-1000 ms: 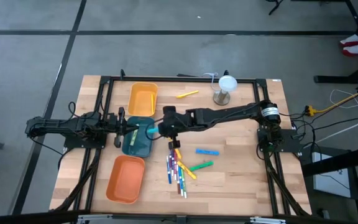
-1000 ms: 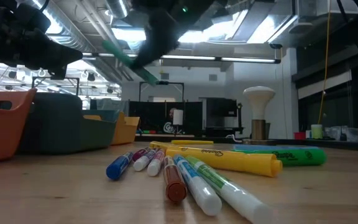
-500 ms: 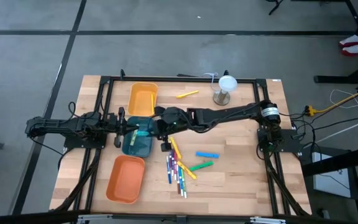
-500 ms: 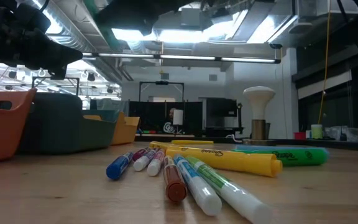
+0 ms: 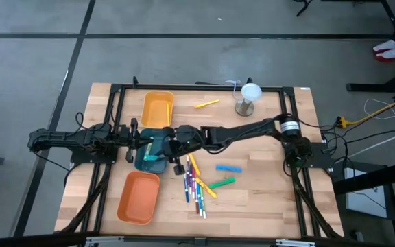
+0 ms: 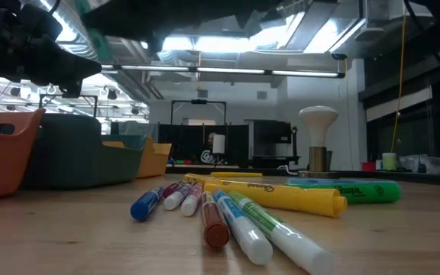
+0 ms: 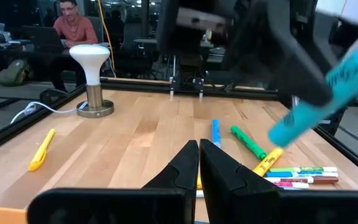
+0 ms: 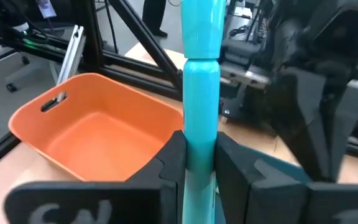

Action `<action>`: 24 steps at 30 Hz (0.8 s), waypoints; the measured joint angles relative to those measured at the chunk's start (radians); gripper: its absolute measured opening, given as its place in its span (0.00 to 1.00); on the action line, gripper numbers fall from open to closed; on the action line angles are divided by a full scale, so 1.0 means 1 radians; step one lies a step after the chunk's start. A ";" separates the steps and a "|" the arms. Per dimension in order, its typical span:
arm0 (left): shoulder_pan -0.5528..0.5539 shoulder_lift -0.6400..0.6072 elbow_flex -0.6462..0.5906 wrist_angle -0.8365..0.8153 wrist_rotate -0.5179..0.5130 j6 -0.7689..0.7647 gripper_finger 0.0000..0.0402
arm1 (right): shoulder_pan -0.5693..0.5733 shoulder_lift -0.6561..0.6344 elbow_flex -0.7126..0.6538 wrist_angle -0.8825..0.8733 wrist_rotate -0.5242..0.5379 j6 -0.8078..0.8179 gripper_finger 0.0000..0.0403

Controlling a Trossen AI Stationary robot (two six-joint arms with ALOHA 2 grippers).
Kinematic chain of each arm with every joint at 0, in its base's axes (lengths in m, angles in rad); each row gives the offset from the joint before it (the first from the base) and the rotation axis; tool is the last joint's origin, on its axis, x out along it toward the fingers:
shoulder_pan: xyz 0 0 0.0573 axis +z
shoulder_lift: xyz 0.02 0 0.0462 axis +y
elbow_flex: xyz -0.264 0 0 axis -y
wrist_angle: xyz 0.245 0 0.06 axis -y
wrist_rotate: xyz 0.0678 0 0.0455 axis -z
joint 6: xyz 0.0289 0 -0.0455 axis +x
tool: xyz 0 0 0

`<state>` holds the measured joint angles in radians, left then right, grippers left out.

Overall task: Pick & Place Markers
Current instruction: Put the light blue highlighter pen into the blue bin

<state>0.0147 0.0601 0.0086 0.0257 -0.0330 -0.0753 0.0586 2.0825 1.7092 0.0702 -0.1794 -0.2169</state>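
Overhead, right gripper (image 5: pixel 171 152) clamps teal marker (image 8: pixel 201 81) above teal tray (image 5: pixel 142 161); left gripper (image 7: pixel 199 152) closed, alongside.

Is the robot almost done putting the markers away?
Not nearly. The right gripper holds a light blue marker over the teal tray. The left gripper waits shut beside it. A bunch of markers and a yellow one lie on the table.

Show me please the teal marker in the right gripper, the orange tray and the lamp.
teal marker (image 8: pixel 201 93), right wrist view, middle of its barrel
orange tray (image 8: pixel 98 134), right wrist view, its inner floor
lamp (image 7: pixel 90 56), left wrist view, its white shade
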 joint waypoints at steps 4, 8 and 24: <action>0.000 0.000 0.000 0.000 0.000 0.000 0.02 | 0.000 0.029 -0.001 0.038 0.002 0.000 0.16; 0.000 0.000 0.000 0.000 0.000 0.000 0.02 | -0.002 0.053 -0.001 0.087 0.003 0.000 0.16; 0.000 0.000 0.000 0.022 -0.215 -0.001 0.03 | -0.043 0.082 -0.001 0.120 0.011 -0.003 0.16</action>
<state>0.0149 0.0601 0.0090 0.0479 -0.2476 -0.0759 0.0152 2.1643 1.7081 0.1902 -0.1680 -0.2203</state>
